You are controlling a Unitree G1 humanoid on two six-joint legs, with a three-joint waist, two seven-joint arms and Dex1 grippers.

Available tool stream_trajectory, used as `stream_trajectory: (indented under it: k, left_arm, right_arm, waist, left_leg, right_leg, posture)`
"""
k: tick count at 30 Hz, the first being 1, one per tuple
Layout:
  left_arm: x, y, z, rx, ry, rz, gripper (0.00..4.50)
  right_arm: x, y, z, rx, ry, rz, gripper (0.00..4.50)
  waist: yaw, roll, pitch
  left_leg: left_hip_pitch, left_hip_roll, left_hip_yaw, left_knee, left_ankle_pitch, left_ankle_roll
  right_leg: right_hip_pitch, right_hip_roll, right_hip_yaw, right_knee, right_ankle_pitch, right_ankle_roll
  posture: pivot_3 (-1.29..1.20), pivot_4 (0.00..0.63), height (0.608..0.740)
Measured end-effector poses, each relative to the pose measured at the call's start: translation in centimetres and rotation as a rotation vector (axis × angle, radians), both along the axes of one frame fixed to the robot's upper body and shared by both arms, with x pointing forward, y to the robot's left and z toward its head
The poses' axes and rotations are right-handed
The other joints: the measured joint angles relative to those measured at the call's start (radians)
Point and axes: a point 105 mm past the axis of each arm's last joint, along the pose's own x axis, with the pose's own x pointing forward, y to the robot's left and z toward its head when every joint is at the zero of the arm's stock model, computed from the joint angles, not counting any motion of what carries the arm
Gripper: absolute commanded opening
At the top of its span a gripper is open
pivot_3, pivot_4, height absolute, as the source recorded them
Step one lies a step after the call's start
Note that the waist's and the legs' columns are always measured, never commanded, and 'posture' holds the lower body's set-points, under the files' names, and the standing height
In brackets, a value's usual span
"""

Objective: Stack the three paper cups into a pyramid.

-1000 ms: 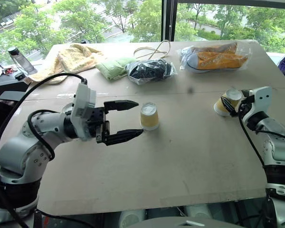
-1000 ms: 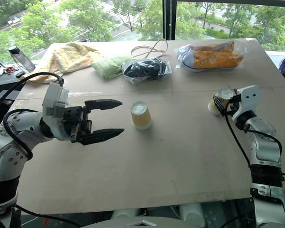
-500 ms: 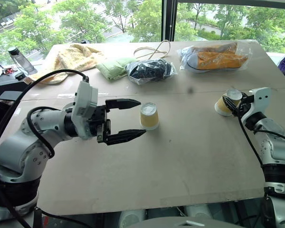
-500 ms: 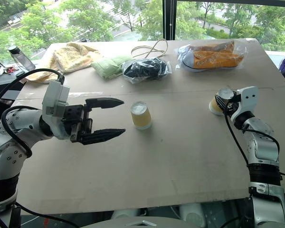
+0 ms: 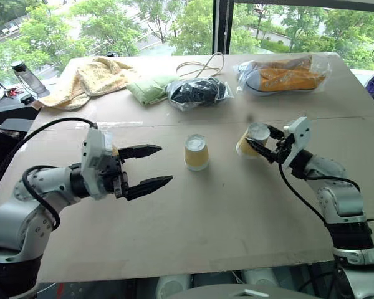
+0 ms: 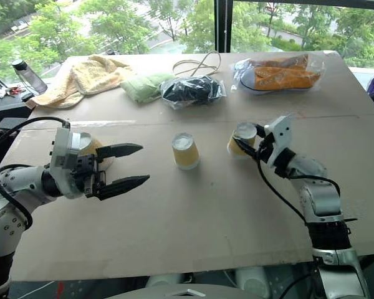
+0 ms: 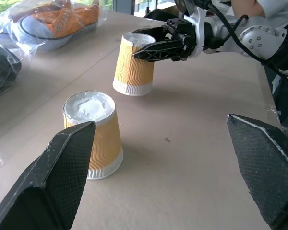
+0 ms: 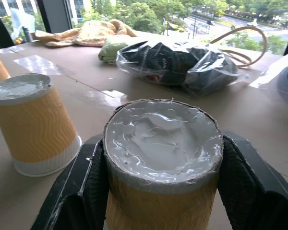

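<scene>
a broad tan board table (image 5: 237,212) stands before a big window full of green trees, its far edge cluttered with a yellow towel (image 5: 90,78), a folded green cloth (image 5: 148,88), a dark bundle in clear plastic (image 5: 196,91), a coiled cord (image 5: 202,64) and bagged orange shoes (image 5: 285,73). your right gripper (image 5: 260,141) is clamped on one small tapered yellow-orange paper cup (image 5: 252,139), upside down with its white base up, fingers pressing the wall on both sides just below the base, the cup tilted and seemingly just off the board. a second, matching upturned cup (image 5: 196,152) stands at mid-table, near the held one and apart from it. the third cup (image 6: 92,146) is partly hidden behind your left gripper (image 5: 146,168), which hangs with its black fingers spread wide and nothing between them. no pyramid stands yet; judging by this, you are bringing the held cup beside the middle one for the bottom row. treat these cups as very light and thin-walled: they will crush under a hard squeeze, slide on the smooth board at a nudge, and tip easily. the ribbed wall should give fair friction, so take each around the upper wall near the stiff base, as you have now, rather than by the soft open rim. set it down upright and release gently, or the neighbour may get knocked.
</scene>
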Motion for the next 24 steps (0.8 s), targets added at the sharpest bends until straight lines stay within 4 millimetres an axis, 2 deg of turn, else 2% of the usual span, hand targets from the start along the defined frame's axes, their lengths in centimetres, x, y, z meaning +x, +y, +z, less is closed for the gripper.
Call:
stream_trajectory:
  k: [3,10,20,22,24]
  left_arm:
    - [-0.1,0.4,-0.3,-0.001,-0.007,0.024,4.5]
    - [-0.3,0.8,-0.6,-0.002,-0.002,0.048,4.5]
    - [-0.4,1.0,-0.4,0.001,-0.016,0.072,4.5]
    - [-0.5,1.0,-0.6,-0.002,-0.01,0.082,4.5]
    - [-0.4,1.1,-0.6,-0.004,-0.009,0.088,4.5]
  right_arm:
    - [-0.5,1.5,-0.8,-0.043,0.01,0.059,2.3]
    - [-0.9,4.9,-1.2,-0.078,-0.004,0.147,2.3]
    - [0.0,6.4,-1.2,-0.086,-0.024,0.144,2.3]
    - [0.0,6.4,-1.2,-0.092,-0.025,0.144,3.33]
    - [0.0,6.4,-1.3,-0.096,-0.022,0.148,4.14]
  waist:
    - [0.0,0.0,0.0]
    - [-0.005,0.0,0.0]
    - [-0.005,0.0,0.0]
    - [-0.005,0.0,0.0]
    - [-0.005,0.0,0.0]
  left_leg:
    - [0.0,-0.001,0.0,0.0,0.0,0.0]
    - [0.0,0.0,0.0,0.0,0.0,0.0]
    - [0.0,0.0,0.0,0.0,0.0,0.0]
    - [0.0,0.0,0.0,0.0,0.0,0.0]
    - [0.0,0.0,0.0,0.0,0.0,0.0]
  right_leg:
    - [0.0,-0.001,0.0,0.0,0.0,0.0]
    - [0.0,0.0,0.0,0.0,0.0,0.0]
    - [0.0,0.0,-0.001,0.0,0.0,0.0]
    - [0.0,0.0,-0.001,0.0,0.0,0.0]
    - [0.0,0.0,-0.001,0.0,0.0,0.0]
  posture:
    - [0.0,0.15,0.74]
    - [0.0,0.15,0.74]
    - [0.0,0.15,0.74]
    - [0.0,0.15,0.74]
    - [0.0,0.15,0.74]
